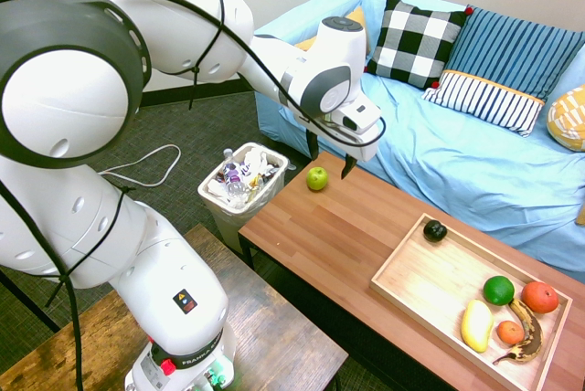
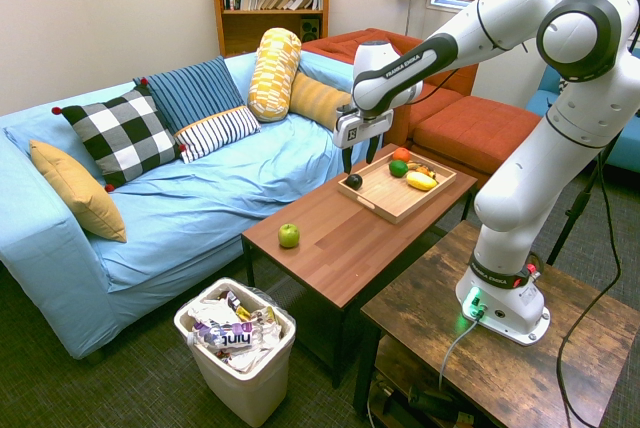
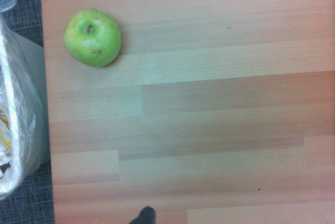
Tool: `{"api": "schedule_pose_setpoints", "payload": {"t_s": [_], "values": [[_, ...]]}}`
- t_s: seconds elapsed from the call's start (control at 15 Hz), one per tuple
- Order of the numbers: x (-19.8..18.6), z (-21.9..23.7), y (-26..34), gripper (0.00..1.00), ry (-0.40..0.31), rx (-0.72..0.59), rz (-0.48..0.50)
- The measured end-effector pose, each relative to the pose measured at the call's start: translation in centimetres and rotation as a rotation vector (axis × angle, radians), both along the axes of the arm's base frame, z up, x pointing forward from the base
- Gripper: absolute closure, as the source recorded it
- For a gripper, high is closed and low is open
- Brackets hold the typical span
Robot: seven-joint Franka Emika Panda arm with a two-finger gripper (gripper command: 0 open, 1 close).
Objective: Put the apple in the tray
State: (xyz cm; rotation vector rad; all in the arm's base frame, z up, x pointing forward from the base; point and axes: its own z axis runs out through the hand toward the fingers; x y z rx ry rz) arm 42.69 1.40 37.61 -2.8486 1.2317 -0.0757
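Note:
The light yellow-green apple (image 1: 316,178) (image 2: 289,235) (image 3: 92,37) rests on the brown coffee table near its end by the waste bin. My gripper (image 1: 328,159) (image 2: 360,156) hangs open above the table, empty, some way from the apple toward the table's middle. At the table's other end lies the light-wood tray (image 1: 419,278) (image 2: 384,199). It holds a dark fruit, a darker green round fruit, orange fruits, a yellow fruit and a browned banana.
A white waste bin (image 1: 239,182) (image 2: 238,347) (image 3: 15,119) full of rubbish stands just off the apple's end of the table. A blue sofa with pillows (image 1: 475,149) (image 2: 180,178) runs along the far side. A dark wooden table (image 2: 480,348) is close by.

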Motion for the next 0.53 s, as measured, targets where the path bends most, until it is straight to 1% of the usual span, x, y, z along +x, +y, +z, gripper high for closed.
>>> {"api": "schedule_pose_setpoints", "payload": {"t_s": [0.27, 0.53], "values": [[0.5, -0.5, 0.0, 0.00, -0.007, 0.001, -0.001], [3.4, -2.7, 0.7, 0.00, -0.027, 0.010, -0.007]]}}
